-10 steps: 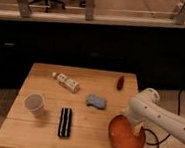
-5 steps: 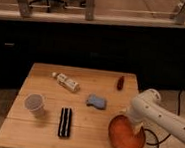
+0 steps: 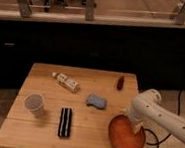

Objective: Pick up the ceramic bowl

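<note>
Ceramic bowl [image 3: 126, 136] sits at the near right corner of the wooden surface [image 3: 86, 135]. It is orange-red and shiny, and it is the biggest thing there.

Almost nothing has changed in the last second. The white arm reaches in from the right, just as it did before. The gripper [image 3: 134, 124] still hangs right over the far edge of the bowl, very close to it or touching it. Its fingers have stayed spread wide and they hold nothing. The bowl has not moved or lifted. So I think the robot has lined up its grab but has not squeezed yet. The pick-up is still to come.

The bowl is round, so it has no long side and does not point any one way. Its open side faces up and it looks flat on its bottom, not tipped.

The pale cup [image 3: 33, 103] stands well apart, at the left side
</note>
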Robot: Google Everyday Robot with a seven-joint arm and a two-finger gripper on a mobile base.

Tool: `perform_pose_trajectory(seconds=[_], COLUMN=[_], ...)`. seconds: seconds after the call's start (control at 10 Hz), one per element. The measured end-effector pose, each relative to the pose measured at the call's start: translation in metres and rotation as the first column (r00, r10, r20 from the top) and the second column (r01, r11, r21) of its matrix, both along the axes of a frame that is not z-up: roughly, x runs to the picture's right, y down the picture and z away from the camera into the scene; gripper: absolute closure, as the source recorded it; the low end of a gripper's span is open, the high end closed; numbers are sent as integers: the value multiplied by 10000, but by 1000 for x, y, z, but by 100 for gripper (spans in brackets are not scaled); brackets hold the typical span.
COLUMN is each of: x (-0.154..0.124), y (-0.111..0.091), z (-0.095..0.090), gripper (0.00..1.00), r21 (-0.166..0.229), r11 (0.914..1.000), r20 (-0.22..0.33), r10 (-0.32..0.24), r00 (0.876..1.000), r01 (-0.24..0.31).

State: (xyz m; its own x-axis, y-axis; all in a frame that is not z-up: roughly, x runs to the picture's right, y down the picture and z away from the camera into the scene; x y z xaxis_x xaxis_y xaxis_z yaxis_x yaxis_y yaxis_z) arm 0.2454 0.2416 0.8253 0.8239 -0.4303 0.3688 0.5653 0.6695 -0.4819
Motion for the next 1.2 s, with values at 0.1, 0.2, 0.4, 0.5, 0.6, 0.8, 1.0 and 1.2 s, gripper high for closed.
perform_pose_trajectory(seconds=[0.1,0.2,0.4,0.5,0.6,0.8,1.0,1.2], x=[-2,-2,-2,-2,-1,-1,0,0], y=[0,0,-1,-1,0,0,-3,-5], z=[2,4,9,11,10,9,6,3], gripper=[20,20,32,34,34,36,54,56], r21=[-30,-35,-2,-1,-12,-21,-18,-35], r11=[10000,10000,10000,10000,10000,10000,10000,10000], r20=[72,84,99,114,103,95,85,96], r10=[15,25,23,26,24,26,37,29], r00=[10000,10000,9999,9999,9999,10000,10000,9999], r01=[-15,-25,-23,-26,-24,-26,-36,-29])
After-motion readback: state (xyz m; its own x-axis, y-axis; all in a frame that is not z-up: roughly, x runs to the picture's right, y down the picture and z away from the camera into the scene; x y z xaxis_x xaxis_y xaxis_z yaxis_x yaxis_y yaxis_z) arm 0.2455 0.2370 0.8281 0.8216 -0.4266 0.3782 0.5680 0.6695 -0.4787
